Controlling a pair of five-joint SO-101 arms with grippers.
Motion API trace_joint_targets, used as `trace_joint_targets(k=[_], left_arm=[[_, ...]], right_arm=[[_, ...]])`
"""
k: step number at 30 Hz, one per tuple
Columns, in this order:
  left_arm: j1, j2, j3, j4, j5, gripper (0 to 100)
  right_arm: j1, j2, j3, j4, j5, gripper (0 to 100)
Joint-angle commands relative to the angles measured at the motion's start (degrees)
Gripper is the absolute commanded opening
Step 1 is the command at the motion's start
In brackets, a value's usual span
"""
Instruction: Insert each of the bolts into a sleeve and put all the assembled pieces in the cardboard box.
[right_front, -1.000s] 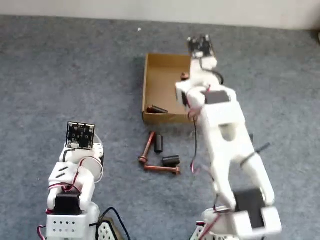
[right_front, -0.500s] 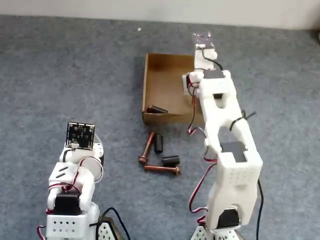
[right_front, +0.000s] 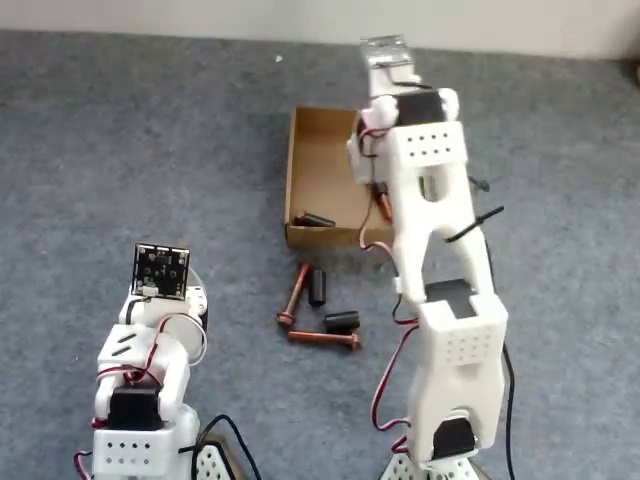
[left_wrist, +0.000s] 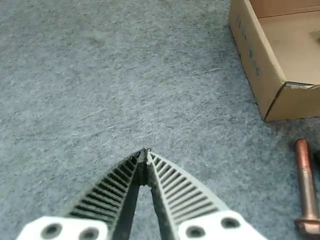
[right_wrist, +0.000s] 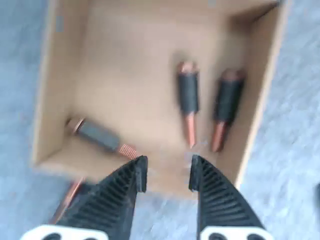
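Two copper bolts (right_front: 295, 293) and two black tubular sleeves (right_front: 317, 286) lie on fuzzy carpet (right_front: 150, 130) outside the cardboard box (right_front: 318, 150). My left gripper (left_wrist: 145, 155), ribbed jaws pinched tip to tip on nothing, has the box corner ahead to one side. My right gripper (right_wrist: 167, 167) gapes empty above the box; three sleeved bolts (right_wrist: 188, 100) lie beyond its tips.

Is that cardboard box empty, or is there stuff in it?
Not empty: three sleeved bolts lie inside the cardboard box, on its floor.
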Motion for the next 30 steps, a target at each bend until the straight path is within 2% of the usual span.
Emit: trace_joint_targets(k=[1, 4, 5, 10, 14, 18, 30], left_arm=[[-0.66, -0.48, -0.22, -1.67, -0.79, 0], [-0.66, -0.48, -0.22, -1.67, -0.79, 0], [-0.66, -0.48, -0.22, -1.67, -0.79, 0], [-0.66, -0.48, -0.22, -1.67, -0.88, 0], [-0.66, -0.48, -0.22, -1.67, -0.88, 0], [-0.66, -0.48, -0.22, -1.67, -0.97, 0], [-0.66, -0.57, -0.22, -1.58, -1.05, 0]], right_arm=[[-2.86, -1.27, -3.47, 6.02, -2.37, 8.7], [-4.79, -1.36, -0.22, 6.02, -3.43, 0.5], [-5.58, -1.45, 1.1, 6.02, -3.43, 0.4], [-10.24, -4.88, 10.42, 6.02, -3.43, 2.2], [-14.02, -9.89, 19.03, 5.76, -3.6, 7.7], [-17.89, -11.65, 25.27, 5.49, -7.65, 10.7], [-19.74, -11.65, 39.69, -12.18, -11.52, 10.6]])
